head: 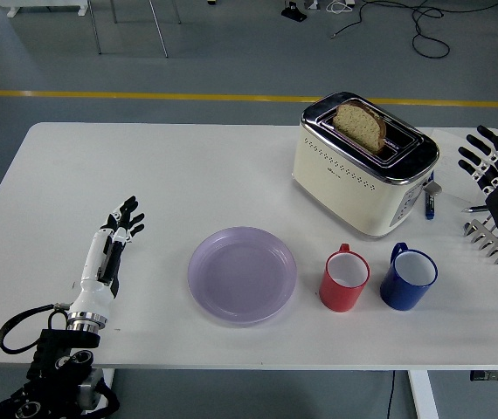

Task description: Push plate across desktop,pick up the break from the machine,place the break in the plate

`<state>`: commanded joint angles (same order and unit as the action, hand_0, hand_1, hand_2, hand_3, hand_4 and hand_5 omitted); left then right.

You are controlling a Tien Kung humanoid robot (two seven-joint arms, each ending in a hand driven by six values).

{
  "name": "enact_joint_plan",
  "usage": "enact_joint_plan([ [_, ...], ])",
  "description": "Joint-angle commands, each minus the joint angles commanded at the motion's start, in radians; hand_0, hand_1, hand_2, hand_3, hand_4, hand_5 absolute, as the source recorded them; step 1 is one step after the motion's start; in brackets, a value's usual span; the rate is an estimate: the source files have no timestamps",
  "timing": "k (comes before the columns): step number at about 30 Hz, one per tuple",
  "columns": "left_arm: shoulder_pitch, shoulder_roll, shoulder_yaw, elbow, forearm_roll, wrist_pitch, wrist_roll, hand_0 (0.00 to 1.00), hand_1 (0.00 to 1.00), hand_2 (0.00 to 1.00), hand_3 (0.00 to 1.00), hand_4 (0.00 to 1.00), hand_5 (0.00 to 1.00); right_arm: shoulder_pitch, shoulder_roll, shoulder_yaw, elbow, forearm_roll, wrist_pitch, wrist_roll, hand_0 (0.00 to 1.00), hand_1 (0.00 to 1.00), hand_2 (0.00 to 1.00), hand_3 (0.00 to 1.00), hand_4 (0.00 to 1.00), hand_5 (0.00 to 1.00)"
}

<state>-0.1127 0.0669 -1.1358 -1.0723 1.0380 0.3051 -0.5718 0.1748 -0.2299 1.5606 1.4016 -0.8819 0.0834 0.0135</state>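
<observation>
A lilac plate (242, 274) lies on the white table (144, 175) near the front middle. A slice of bread (359, 125) stands in the slot of a cream and chrome toaster (363, 166) at the back right. My left hand (116, 229) is open and empty, well left of the plate and not touching it. My right hand (491, 166) is open and empty at the right edge, raised to the right of the toaster.
A red mug (345, 280) and a blue mug (408, 278) stand right of the plate, in front of the toaster. A blue pen-like object (429, 202) lies beside the toaster. A metal fork-like tool (492, 242) lies at the right edge.
</observation>
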Motion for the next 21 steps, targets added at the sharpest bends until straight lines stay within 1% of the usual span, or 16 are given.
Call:
enact_joint_plan([
  [2,0.041,0.014,-0.051,-0.047,0.006,0.010,-0.002,0.842,0.881,0.943,0.919,0.567,0.998,0.051,-0.036,-0.033,-0.013,-0.050,-0.019,0.003,0.927,0.841,0.853,0.855,0.596,0.661],
  [4,0.053,0.020,-0.065,-0.060,0.008,0.014,-0.003,0.842,0.881,0.943,0.919,0.567,0.998,0.070,-0.047,-0.043,-0.019,-0.070,-0.026,0.003,0.927,0.841,0.853,0.855,0.596,0.661],
  [5,0.076,0.030,-0.088,-0.087,0.011,0.018,-0.002,0.842,0.881,0.943,0.919,0.567,0.998,0.110,-0.077,-0.073,-0.037,-0.111,-0.048,0.003,0.927,0.841,0.853,0.855,0.596,0.661],
  [6,0.088,0.036,-0.101,-0.104,0.014,0.020,-0.002,0.842,0.881,0.943,0.919,0.567,0.998,0.147,-0.097,-0.094,-0.049,-0.150,-0.061,0.001,0.927,0.841,0.853,0.855,0.596,0.661],
  [7,0.099,0.043,-0.112,-0.121,0.016,0.023,-0.001,0.841,0.879,0.943,0.918,0.567,0.998,0.187,-0.118,-0.120,-0.065,-0.192,-0.073,-0.006,0.950,0.860,0.878,0.868,0.671,0.527],
  [9,0.111,0.052,-0.122,-0.142,0.019,0.024,0.001,0.841,0.879,0.943,0.918,0.567,0.998,0.254,-0.146,-0.160,-0.089,-0.268,-0.087,-0.018,0.950,0.860,0.878,0.868,0.671,0.527],
  [11,0.116,0.056,-0.126,-0.151,0.021,0.024,0.002,0.841,0.879,0.943,0.918,0.567,0.998,0.299,-0.158,-0.185,-0.101,-0.312,-0.093,-0.023,0.950,0.860,0.878,0.868,0.671,0.527],
  [12,0.124,0.067,-0.129,-0.174,0.023,0.024,0.004,0.841,0.879,0.943,0.918,0.567,0.998,0.338,-0.183,-0.222,-0.134,-0.348,-0.100,-0.036,0.950,0.860,0.878,0.868,0.671,0.527],
  [13,0.127,0.074,-0.132,-0.192,0.028,0.024,0.005,0.841,0.873,0.941,0.917,0.564,0.998,0.381,-0.202,-0.263,-0.170,-0.386,-0.102,-0.047,0.969,0.891,0.920,0.895,0.729,0.426],
  [15,0.128,0.077,-0.135,-0.205,0.031,0.023,0.008,0.841,0.873,0.941,0.917,0.564,0.998,0.459,-0.216,-0.325,-0.214,-0.427,-0.100,-0.057,0.969,0.891,0.920,0.895,0.729,0.426],
  [16,0.128,0.079,-0.142,-0.216,0.033,0.020,0.014,0.841,0.873,0.941,0.917,0.564,0.998,0.503,-0.225,-0.367,-0.254,-0.463,-0.090,-0.068,0.969,0.891,0.920,0.895,0.729,0.426],
  [18,0.128,0.078,-0.150,-0.224,0.030,0.018,0.021,0.841,0.873,0.941,0.917,0.564,0.998,0.572,-0.226,-0.424,-0.309,-0.493,-0.078,-0.077,0.969,0.891,0.920,0.895,0.729,0.426],
  [19,0.127,0.077,-0.154,-0.227,0.029,0.017,0.024,0.839,0.875,0.939,0.916,0.552,0.998,0.605,-0.224,-0.451,-0.340,-0.503,-0.070,-0.081,0.974,0.898,0.933,0.912,0.750,0.387],
  [21,0.125,0.074,-0.166,-0.228,0.031,0.015,0.030,0.839,0.875,0.939,0.916,0.552,0.998,0.679,-0.214,-0.511,-0.413,-0.524,-0.052,-0.087,0.974,0.898,0.933,0.912,0.750,0.387],
])
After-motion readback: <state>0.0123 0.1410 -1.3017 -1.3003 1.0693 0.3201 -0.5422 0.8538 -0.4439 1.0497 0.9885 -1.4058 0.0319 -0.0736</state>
